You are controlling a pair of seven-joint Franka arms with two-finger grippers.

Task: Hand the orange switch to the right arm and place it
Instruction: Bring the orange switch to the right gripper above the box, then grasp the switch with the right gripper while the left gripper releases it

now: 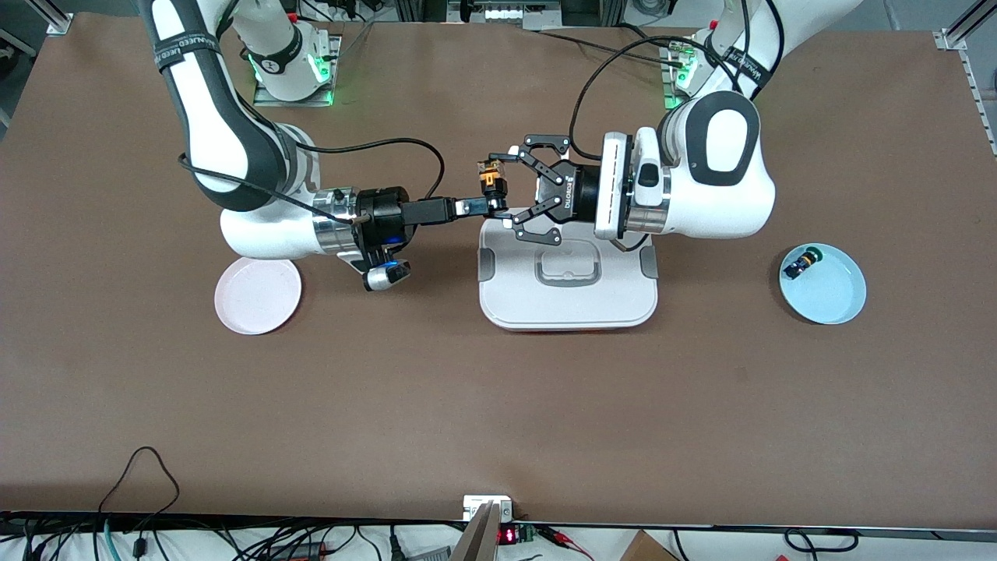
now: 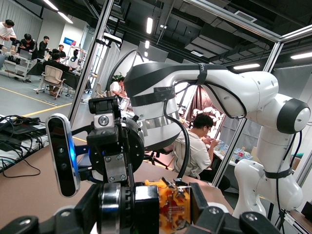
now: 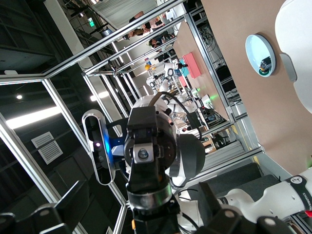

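Note:
The orange switch [image 1: 489, 181] hangs in the air over the table, just off the edge of a white lid [image 1: 568, 308]. My left gripper [image 1: 504, 190], the open-frame linkage one, is shut on it end to end. The left wrist view shows the switch's orange body [image 2: 173, 207] and silver ring between those pads. My right gripper [image 1: 492, 206] reaches in from the right arm's end and stands open around the switch's black end. In the right wrist view the ringed end [image 3: 148, 200] sits in the middle, with a gap to a dark finger on each side.
The white lid with a grey handle lies mid-table under the left gripper. A pink plate [image 1: 258, 295] sits toward the right arm's end. A pale blue plate [image 1: 837, 300] toward the left arm's end holds a small blue-and-black part [image 1: 802, 263].

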